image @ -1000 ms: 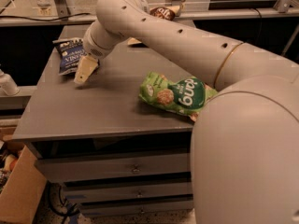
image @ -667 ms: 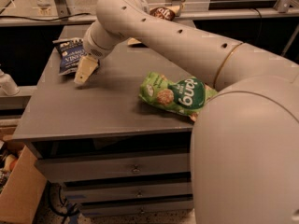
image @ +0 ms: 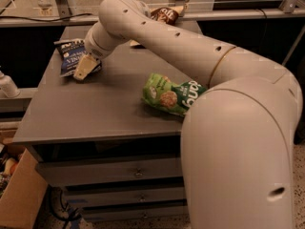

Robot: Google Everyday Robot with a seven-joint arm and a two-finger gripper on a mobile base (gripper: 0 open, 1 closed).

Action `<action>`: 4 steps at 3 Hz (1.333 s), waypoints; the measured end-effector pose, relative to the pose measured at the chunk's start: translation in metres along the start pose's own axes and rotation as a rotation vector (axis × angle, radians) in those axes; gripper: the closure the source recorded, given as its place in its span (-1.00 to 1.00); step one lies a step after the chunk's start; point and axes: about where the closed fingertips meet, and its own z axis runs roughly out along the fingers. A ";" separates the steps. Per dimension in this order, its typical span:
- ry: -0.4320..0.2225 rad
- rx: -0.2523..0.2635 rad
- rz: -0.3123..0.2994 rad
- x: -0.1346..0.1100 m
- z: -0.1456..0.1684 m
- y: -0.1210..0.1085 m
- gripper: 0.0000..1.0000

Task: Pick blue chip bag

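Note:
The blue chip bag is a small dark navy bag with white lettering, lying flat at the far left of the grey cabinet top. My gripper is at the end of the long cream arm, down at the bag's lower right edge and overlapping it. I cannot tell whether it touches or holds the bag. The bag still lies on the surface.
A green chip bag lies mid-right on the top, partly behind my arm. A brown-and-tan bag sits at the far edge. Drawers face the front. A cardboard box stands on the floor at the left.
The gripper has shifted slightly up and left, closer onto the blue bag's edge. The bags have not moved.

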 end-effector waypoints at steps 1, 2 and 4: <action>-0.015 -0.002 0.056 0.006 0.011 -0.010 -0.19; -0.022 0.014 0.084 0.008 0.005 -0.017 0.30; -0.105 0.072 0.057 -0.027 -0.029 -0.033 1.00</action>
